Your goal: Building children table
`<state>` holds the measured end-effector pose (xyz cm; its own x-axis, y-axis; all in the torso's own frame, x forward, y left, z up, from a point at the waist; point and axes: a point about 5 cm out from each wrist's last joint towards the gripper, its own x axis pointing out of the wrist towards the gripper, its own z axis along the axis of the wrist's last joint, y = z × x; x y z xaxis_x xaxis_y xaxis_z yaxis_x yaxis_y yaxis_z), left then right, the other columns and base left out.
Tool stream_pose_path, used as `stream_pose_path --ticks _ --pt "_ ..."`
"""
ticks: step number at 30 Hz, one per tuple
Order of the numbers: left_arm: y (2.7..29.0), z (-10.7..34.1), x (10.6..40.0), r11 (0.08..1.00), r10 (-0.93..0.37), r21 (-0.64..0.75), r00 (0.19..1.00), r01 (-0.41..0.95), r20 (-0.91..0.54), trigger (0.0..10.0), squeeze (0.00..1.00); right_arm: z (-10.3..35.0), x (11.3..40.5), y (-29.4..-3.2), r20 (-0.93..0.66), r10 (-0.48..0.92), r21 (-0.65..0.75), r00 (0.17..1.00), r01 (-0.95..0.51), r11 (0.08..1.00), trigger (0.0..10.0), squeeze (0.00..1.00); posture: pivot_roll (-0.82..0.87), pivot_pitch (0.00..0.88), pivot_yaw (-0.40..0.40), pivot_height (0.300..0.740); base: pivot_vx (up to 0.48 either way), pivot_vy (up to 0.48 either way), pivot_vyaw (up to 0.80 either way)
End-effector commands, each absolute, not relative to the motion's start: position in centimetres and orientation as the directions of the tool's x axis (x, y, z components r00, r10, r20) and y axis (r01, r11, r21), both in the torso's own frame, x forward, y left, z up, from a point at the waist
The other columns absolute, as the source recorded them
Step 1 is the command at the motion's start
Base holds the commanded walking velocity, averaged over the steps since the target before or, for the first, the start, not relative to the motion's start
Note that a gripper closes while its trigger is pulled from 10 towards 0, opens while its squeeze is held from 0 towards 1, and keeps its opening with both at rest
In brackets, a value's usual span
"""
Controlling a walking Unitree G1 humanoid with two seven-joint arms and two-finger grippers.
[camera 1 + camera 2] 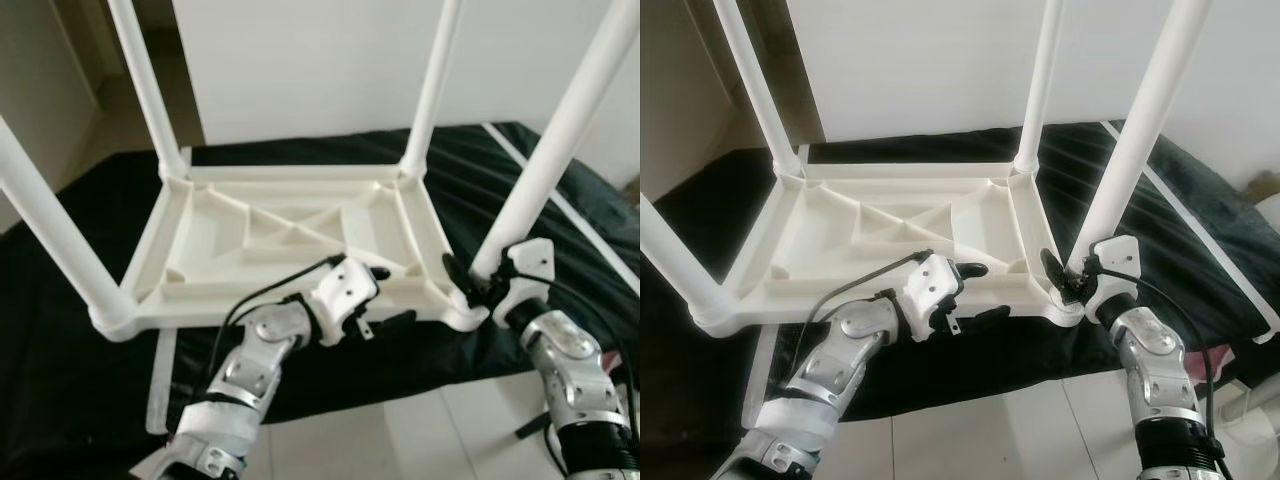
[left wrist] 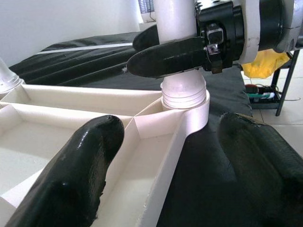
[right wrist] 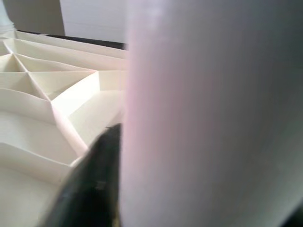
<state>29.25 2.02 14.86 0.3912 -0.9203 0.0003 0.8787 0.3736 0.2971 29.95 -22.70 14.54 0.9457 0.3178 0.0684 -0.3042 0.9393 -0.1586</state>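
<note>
Left eye view | black cloth (image 1: 90, 360) under table | left tool (image 1: 388, 296) spread | right tool (image 1: 470, 283) pinching leg (image 1: 545, 165)

I can read no text, label, brand, number or sign in any of my views. The white plastic table underside (image 1: 290, 235) across the middle of the frame carries no legible marking, and neither does the black cloth (image 1: 80, 330) beneath it.
</note>
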Motion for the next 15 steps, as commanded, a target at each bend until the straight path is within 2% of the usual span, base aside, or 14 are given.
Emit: stream_pose_path --ticks 1,9,10,11,12,15 --pt "2.14 15.01 29.90 0.482 -0.865 0.323 0.500 0.815 0.028 10.0 0.00 13.86 29.62 -22.73 0.045 0.330 -0.159 0.943 -0.319 0.934 0.0 0.00 -0.03 0.000 -0.024 0.740 0.000 0.000 0.00" --pt "2.11 14.88 29.85 0.482 -0.864 0.334 0.503 0.810 0.027 10.0 0.00 13.61 29.16 -22.75 0.045 0.328 -0.146 0.944 -0.318 0.937 0.0 0.00 -0.02 0.000 -0.024 0.740 0.000 0.000 0.00" --pt "2.16 14.86 29.87 0.484 -0.862 0.343 0.506 0.805 0.029 10.0 0.00 13.47 29.03 -22.74 0.042 0.328 -0.133 0.944 -0.320 0.938 3.1 0.00 -0.02 0.000 -0.025 0.740 0.000 0.000 0.00" --pt "2.16 14.86 29.87 0.484 -0.862 0.343 0.506 0.805 0.029 10.0 0.00 13.47 29.03 -22.74 0.042 0.328 -0.133 0.944 -0.320 0.938 3.1 0.00 -0.02 0.000 -0.025 0.740 0.000 0.000 0.00" --pt "2.22 14.81 29.92 0.488 -0.859 0.346 0.511 0.801 0.028 10.0 0.00 13.42 28.89 -22.72 0.047 0.315 -0.121 0.948 -0.307 0.944 10.0 0.00 -0.02 0.000 -0.029 0.740 0.000 0.000 0.00" --pt "2.36 14.70 30.05 0.506 -0.847 0.341 0.531 0.792 0.024 10.0 0.00 13.49 28.64 -22.34 0.072 0.260 -0.087 0.963 -0.253 0.964 10.0 0.00 -0.02 0.000 -0.029 0.740 0.000 0.000 0.00"
